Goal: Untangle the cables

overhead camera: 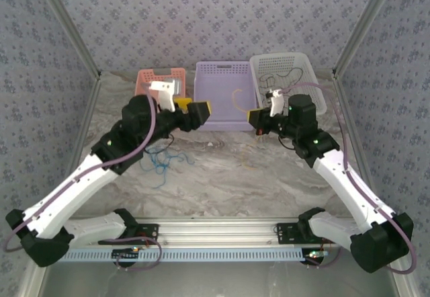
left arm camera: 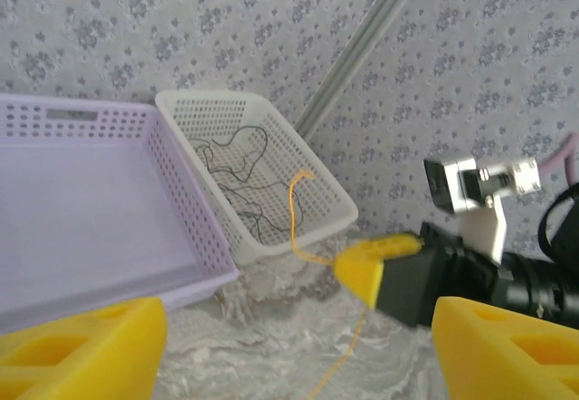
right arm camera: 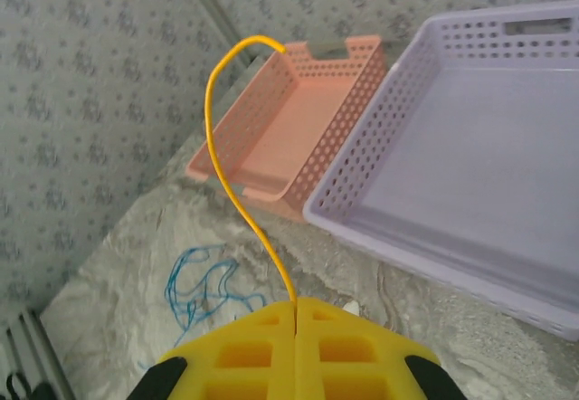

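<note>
**Right jaws pinch the yellow cable; left jaws stand wide and bare**

The right gripper (right arm camera: 296, 317) has its two yellow fingers pressed flat together, and the yellow cable (right arm camera: 215, 138) comes out of the seam between them. From that pinch the cable rises in a tall arch and curls over at its free end, clear of every basket. In the left wrist view the same right gripper (left arm camera: 362, 271) points toward the camera. One part of the yellow cable (left arm camera: 294, 210) stands up from its tip, and another part trails down from it to the table (overhead camera: 235, 169).

The left gripper (left arm camera: 298, 328) faces the right one from a short way off. Its fingers (left arm camera: 81, 346) are spread far apart, with nothing between them and nothing touching them. From above, the left gripper (overhead camera: 201, 112) and the right gripper (overhead camera: 254, 117) sit nose to nose in front of the baskets.

Three baskets stand in a row along the far wall.
- The white basket (left arm camera: 317, 183), on the right, holds a thin black cable (left arm camera: 235, 160) lying in loose loops on its floor.
- The purple basket (right arm camera: 362, 156), in the middle, shows a bare floor.
- The pink basket (right arm camera: 298, 119), on the left, also shows a bare floor where it can be seen.

A blue cable (overhead camera: 161, 162) lies in a loose tangle on the table, in front of the pink basket and beside the left arm.
</note>
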Robot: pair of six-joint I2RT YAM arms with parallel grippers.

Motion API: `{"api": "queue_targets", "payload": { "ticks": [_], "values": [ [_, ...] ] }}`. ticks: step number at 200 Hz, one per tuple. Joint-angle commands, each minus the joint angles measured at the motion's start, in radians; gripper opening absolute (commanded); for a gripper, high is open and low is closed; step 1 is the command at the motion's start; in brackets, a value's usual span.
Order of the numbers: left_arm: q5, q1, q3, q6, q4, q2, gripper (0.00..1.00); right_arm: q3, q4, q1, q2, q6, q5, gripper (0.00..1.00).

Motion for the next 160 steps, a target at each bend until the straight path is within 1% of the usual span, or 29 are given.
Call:
{"api": "queue_targets", "payload": {
  "ticks": [1, 15, 33, 53, 73, 89, 97, 107, 123, 160],
  "values": [
    [0.109, 0.009, 0.124, 0.085, -0.158, 0.129, 0.77, 0.054, -0.076, 0.048, 0.015, -0.097, 0.014, 0.00],
    [0.120, 0.011, 0.179, 0.107, -0.184, 0.211, 0.73, 0.060, -0.083, 0.077, 0.024, -0.101, 0.013, 0.00],
    [0.137, 0.012, 0.194, 0.110, -0.163, 0.270, 0.69, 0.065, -0.083, 0.107, 0.037, -0.102, 0.014, 0.00],
    [0.089, 0.014, 0.194, 0.110, -0.155, 0.293, 0.61, 0.069, -0.075, 0.129, 0.055, -0.097, 0.004, 0.00],
    [0.061, 0.029, 0.182, 0.109, -0.139, 0.296, 0.48, 0.070, -0.067, 0.148, 0.065, -0.094, 0.016, 0.00],
    [0.064, 0.039, 0.177, 0.112, -0.136, 0.303, 0.37, 0.071, -0.062, 0.158, 0.070, -0.088, 0.015, 0.00],
    [0.075, 0.043, 0.175, 0.115, -0.133, 0.306, 0.29, 0.071, -0.061, 0.163, 0.071, -0.087, 0.015, 0.00],
    [0.082, 0.048, 0.177, 0.116, -0.132, 0.311, 0.16, 0.070, -0.062, 0.165, 0.073, -0.086, 0.015, 0.00],
    [0.093, 0.054, 0.187, 0.117, -0.135, 0.317, 0.00, 0.065, -0.059, 0.170, 0.071, -0.083, 0.012, 0.00],
    [0.110, 0.079, 0.199, 0.107, -0.110, 0.301, 0.00, 0.057, -0.066, 0.192, 0.075, -0.085, 0.001, 0.00]
  ]
}}
